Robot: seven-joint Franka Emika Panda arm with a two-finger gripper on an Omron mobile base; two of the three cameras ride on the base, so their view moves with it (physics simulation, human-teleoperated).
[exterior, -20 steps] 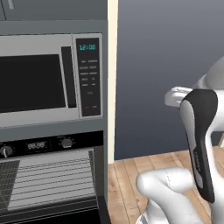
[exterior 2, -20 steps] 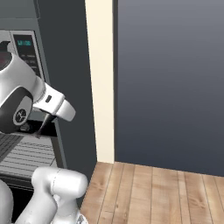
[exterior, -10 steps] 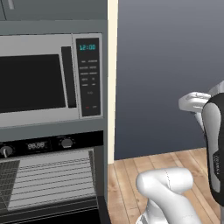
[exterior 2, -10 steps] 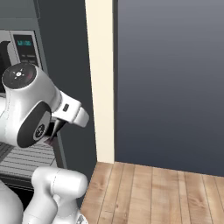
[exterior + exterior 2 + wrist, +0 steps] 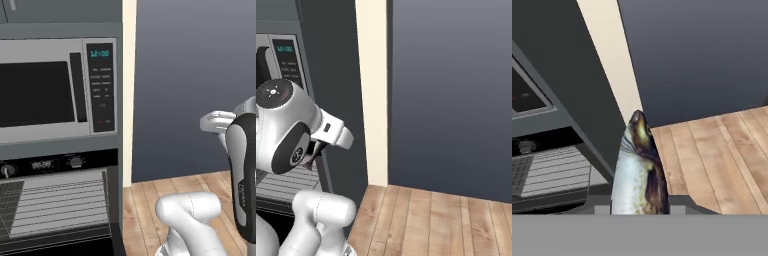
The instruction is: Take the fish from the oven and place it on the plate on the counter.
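Observation:
My gripper (image 5: 312, 157) is shut on the fish (image 5: 637, 175), a silvery-grey body with a dark back that points up the middle of the hand view, head away from me. The fish hangs in the air to the right of the oven (image 5: 55, 200), over the wooden floor. The oven stands open, its grey wire racks (image 5: 554, 170) bare, with knobs and a small display (image 5: 40, 164) above them. In the right base view the hand sits just in front of the oven's right edge (image 5: 281, 182). The plate and the counter are out of view.
A silver microwave (image 5: 50, 90) with a keypad sits above the oven. Right of the cabinet column runs a cream wall strip (image 5: 129, 100), then a dark blue-grey wall (image 5: 456, 90). Wooden floor (image 5: 431, 220) lies open to the right.
The arm has swung to the right, away from the oven, with the fish still in the gripper. The base and its views have shifted slightly.

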